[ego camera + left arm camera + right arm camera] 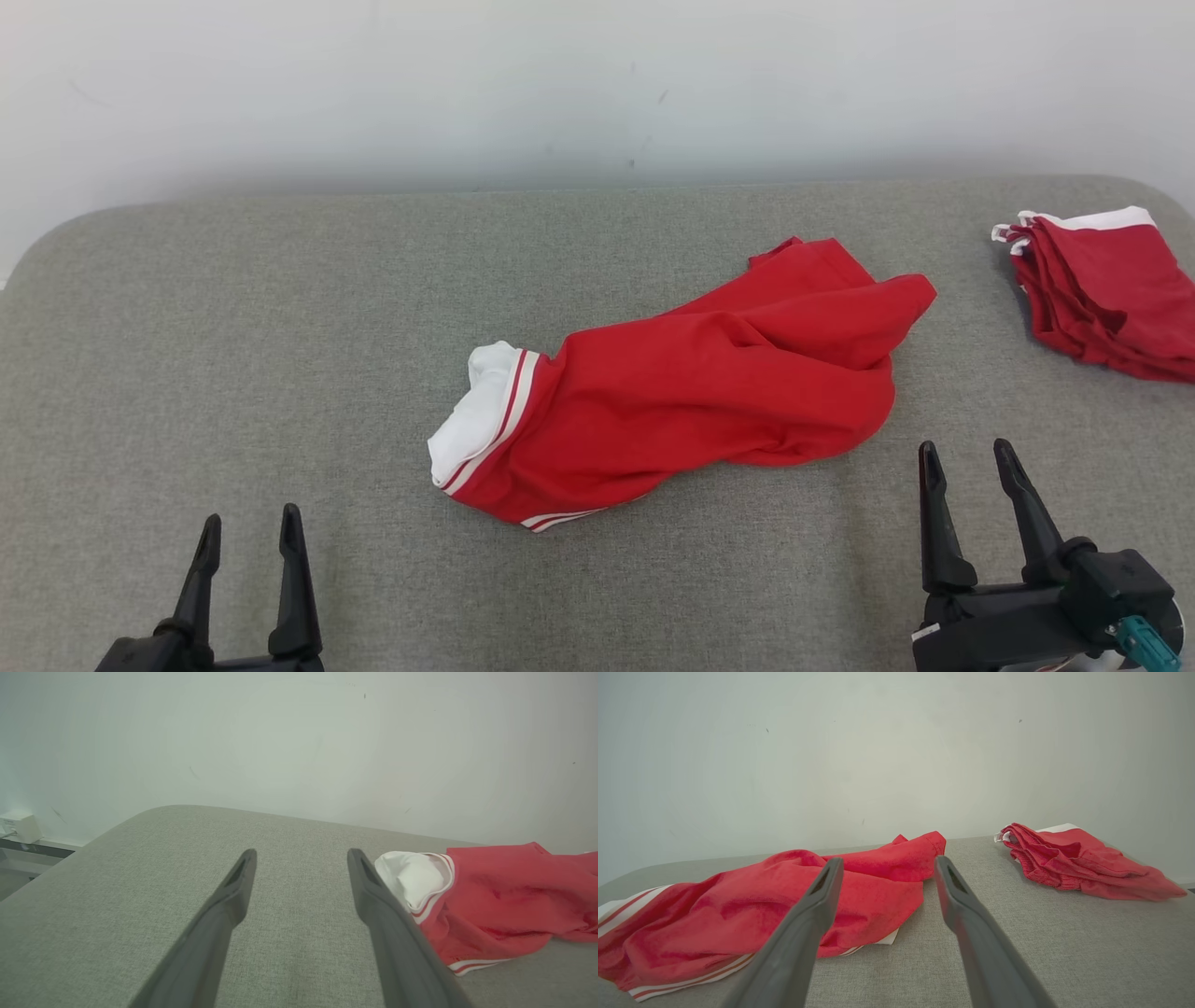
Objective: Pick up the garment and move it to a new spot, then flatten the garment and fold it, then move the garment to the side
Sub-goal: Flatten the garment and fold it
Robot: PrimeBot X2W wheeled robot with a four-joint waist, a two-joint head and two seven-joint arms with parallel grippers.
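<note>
Looking over the scene, we found the crumpled red cloth garment with white striped trim (709, 373) lying in a loose heap near the middle of the grey fabric-covered counter (280, 327). Its white-lined, striped band was turned toward the left hand (251, 515), and its plain red end reached back toward the right. Both hands were low at the near side, well apart from each other. The left hand's two dark fingers were spread wide and held nothing. The right hand (964, 446) was likewise spread and empty, near the garment's right end but not touching it. A stack of folded red garments with white bands (1111, 289) sat at the far right, clear of the heap.

We judged the step in hand to be the first pick-up, not yet begun. To do it well, we thought the right hand should go in low onto the raised fold nearest it and pinch a single ridge of cloth rather than scoop the whole bundle (a thick bunch would likely slip from long thin fingers). The left hand would do best on the striped band, a firmer edge for a clean hold. With two separated points held, the cloth could hang open on the lift, which would ease the flattening. We also reckoned the new spot should be kept away from the folded stack, lest the two tangle.
</note>
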